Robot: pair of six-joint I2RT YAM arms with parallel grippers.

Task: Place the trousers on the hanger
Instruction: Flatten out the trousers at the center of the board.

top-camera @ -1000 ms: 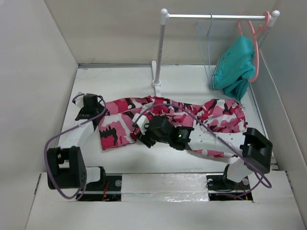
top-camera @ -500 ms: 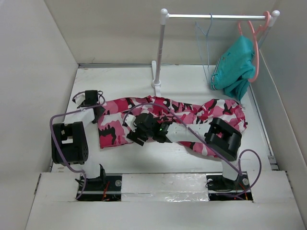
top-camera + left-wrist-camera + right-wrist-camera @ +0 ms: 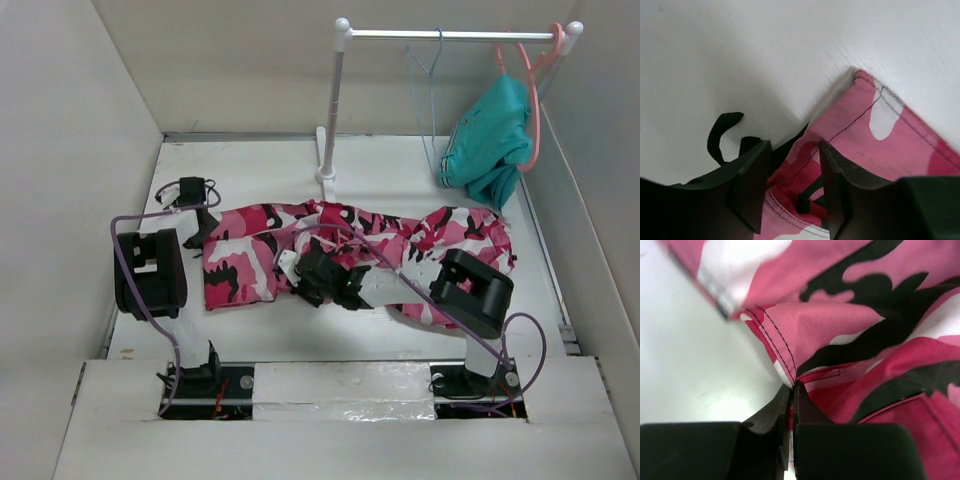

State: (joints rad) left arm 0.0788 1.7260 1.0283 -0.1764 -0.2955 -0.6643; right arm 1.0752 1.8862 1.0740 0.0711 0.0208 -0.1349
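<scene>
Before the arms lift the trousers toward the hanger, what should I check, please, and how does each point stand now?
1. Right end effector shut on the trousers' stitched edge: ok.
2. Left end effector gripping: cannot tell; cloth sits between its parted fingers.
3. Trousers lifted from the table: not ok, lying stretched out.
4. Pale-blue hanger bare, on the rail: ok.
5. Teal garment apart from that hanger: cannot tell.
</scene>
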